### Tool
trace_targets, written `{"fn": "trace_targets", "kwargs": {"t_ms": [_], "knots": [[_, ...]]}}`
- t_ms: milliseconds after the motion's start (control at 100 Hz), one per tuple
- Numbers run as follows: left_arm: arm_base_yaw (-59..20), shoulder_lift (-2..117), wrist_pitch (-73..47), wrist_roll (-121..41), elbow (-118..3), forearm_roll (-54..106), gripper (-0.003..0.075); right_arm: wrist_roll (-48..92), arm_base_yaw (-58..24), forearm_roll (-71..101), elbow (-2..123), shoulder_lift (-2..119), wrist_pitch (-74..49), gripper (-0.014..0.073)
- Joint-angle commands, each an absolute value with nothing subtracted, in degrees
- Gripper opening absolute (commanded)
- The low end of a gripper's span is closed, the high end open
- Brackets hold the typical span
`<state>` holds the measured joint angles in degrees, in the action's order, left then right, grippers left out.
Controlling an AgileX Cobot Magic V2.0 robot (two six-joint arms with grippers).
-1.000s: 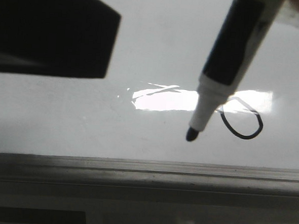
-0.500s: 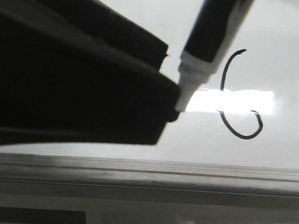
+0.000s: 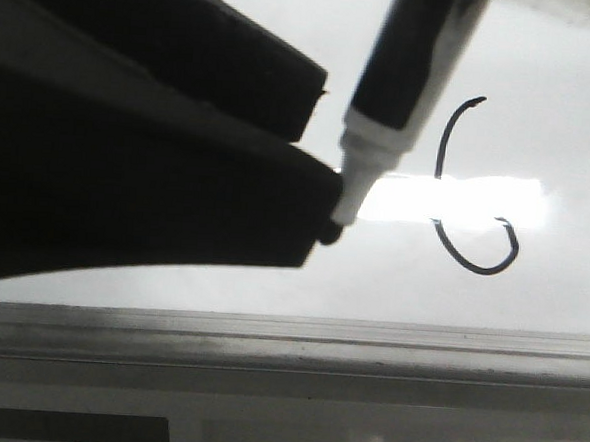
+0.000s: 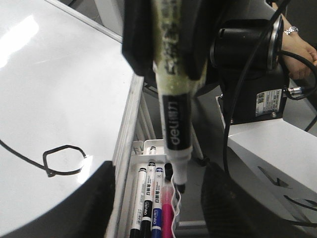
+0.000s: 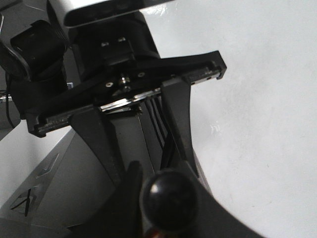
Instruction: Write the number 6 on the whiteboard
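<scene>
On the glossy whiteboard (image 3: 221, 277) stands a thin black number 6 (image 3: 472, 192), its loop (image 4: 62, 161) near the board's edge. My right gripper (image 4: 166, 44) is shut on a black-and-white marker (image 3: 405, 67), whose rear end (image 5: 168, 198) fills the space between the jaws. The uncapped tip (image 3: 330, 228) hangs off the board, left of the 6. My left gripper (image 3: 325, 148) is open, its dark fingers (image 4: 101, 198) spread on either side of the marker tip without touching it.
A white tray (image 4: 148, 148) beside the board's grey metal frame (image 3: 288, 341) holds several markers, black, blue and pink. A person's hand (image 4: 297, 47) rests behind the right arm's base. A white stand (image 4: 277, 148) sits beyond the tray.
The marker has lifted away from the 6's loop and moved left. The left gripper has come in from the left, and its open fingers now flank the marker tip.
</scene>
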<state>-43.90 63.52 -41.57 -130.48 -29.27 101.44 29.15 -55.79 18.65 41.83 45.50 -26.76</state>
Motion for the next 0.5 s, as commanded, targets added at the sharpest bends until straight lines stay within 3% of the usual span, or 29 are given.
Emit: {"fn": "trace_targets", "kwargs": {"t_ms": [0, 320, 490], "knots": [[-43.78, 62.94, -42.56, -130.47, -31.11, 107.21, 0.0368, 29.80, -55.81, 19.35, 43.68, 46.07, -21.45, -0.0071], [-43.78, 62.94, -41.32, -130.47, -31.11, 107.21, 0.0358, 29.84, -55.81, 19.35, 43.68, 48.30, -16.98, -0.0071], [-43.78, 62.94, -41.32, -130.47, -31.11, 107.21, 0.0232, 29.93, -57.13, 19.35, 43.79, 49.86, -16.90, -0.0071]]}}
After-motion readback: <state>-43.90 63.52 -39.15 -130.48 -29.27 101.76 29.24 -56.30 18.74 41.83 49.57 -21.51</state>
